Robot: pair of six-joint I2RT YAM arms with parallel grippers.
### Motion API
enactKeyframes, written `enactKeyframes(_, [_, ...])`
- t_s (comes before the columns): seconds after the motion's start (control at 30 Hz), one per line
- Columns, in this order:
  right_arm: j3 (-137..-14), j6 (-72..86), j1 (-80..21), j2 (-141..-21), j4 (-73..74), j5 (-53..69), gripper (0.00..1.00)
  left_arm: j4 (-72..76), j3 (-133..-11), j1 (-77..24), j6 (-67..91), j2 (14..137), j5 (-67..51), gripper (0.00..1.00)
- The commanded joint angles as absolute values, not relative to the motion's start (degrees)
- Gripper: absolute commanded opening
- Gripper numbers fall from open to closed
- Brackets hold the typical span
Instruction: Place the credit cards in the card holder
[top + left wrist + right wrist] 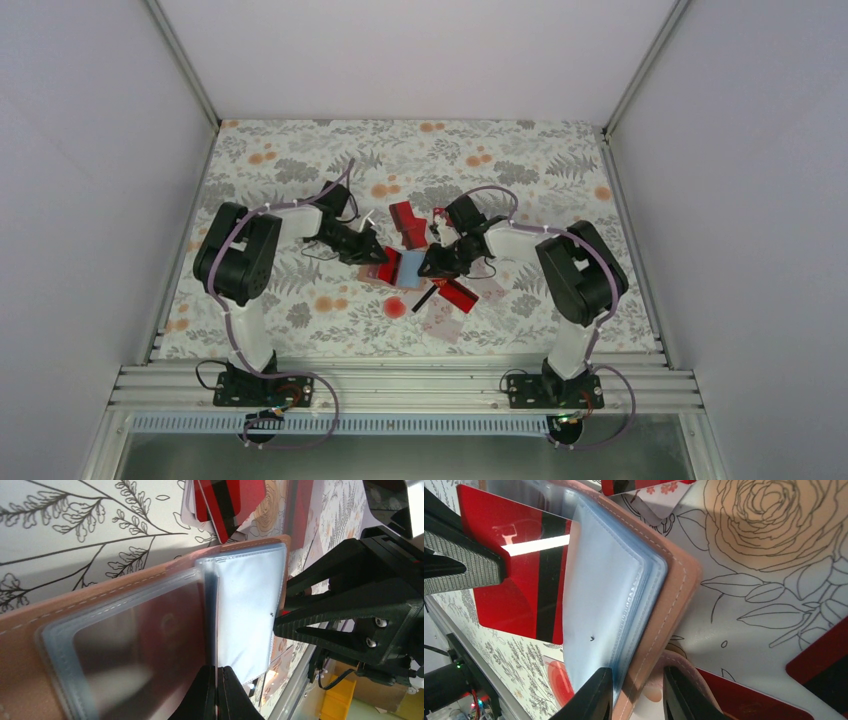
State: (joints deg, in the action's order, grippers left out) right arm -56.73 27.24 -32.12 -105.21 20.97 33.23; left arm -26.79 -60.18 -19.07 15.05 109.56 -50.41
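The tan card holder (402,266) lies open mid-table between both grippers, with light blue sleeves (247,610) and a stitched cover (674,595). My left gripper (216,685) is shut on the edge of a red credit card. The right wrist view shows this card as red with a black stripe (524,580). My right gripper (636,695) has its jaws part open round the blue sleeves and the tan cover at the holder's edge. Loose red cards lie behind the holder (407,222) and to its right (458,292).
A round red spot (395,307) is printed on a pale card in front of the holder. Pale cards (440,320) lie near it. More red cards show in the left wrist view (227,500) and the right wrist view (824,665). The right gripper body (350,605) is close to the holder.
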Motion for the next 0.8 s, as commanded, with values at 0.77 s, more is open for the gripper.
enactKeyframes(0.77, [-55.0,24.3,-32.8,-113.0,24.1,26.9,0.24,-20.7,-60.9,-18.1,7.9,110.9,-54.6,0.02])
